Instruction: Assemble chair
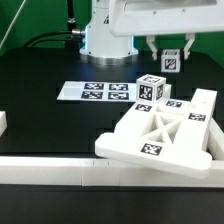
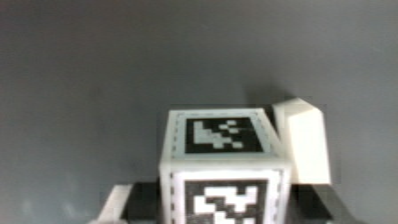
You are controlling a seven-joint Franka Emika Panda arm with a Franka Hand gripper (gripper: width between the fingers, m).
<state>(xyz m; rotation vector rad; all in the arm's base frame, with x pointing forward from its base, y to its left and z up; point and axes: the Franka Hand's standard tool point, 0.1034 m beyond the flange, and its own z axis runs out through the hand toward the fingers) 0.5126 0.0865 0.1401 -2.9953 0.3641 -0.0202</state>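
1. Up behind the X-braced white plastic frame (image 1: 160,128), the fingers (image 1: 170,58) clamp a small tagged white leg block (image 1: 171,59) – lifted off the black bench (image 1: 50,125).
2. Another tagged white block (image 1: 149,89) stands just behind that frame.

Open black table (image 1: 40,70) is lying free at the exterior view's left; chair parts (image 1: 165,125) are crowding the right.
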